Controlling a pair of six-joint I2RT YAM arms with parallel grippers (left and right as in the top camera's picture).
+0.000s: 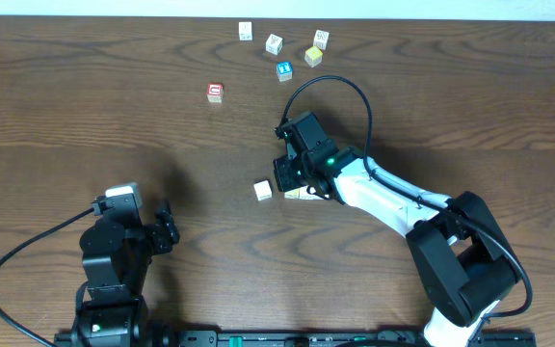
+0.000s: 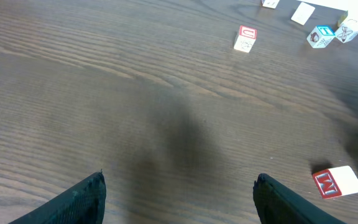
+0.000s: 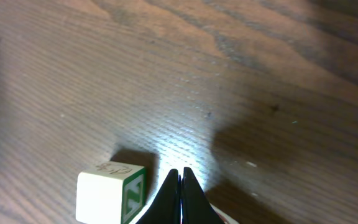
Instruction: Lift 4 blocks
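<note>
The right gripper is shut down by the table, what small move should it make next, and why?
Probably open the right gripper and shift it sideways over the green-lettered block. In the wrist view its jaws are pressed together holding nothing, and the block sits on the table just beside them, not between them, so closing where it is would grip nothing.

Soft even light, faint shadows, blurred glary wrist close-up.

Overhead straight down, wrist views low, close to table (image 1: 85,116), left shares red-faced cube (image 1: 215,93).
</note>
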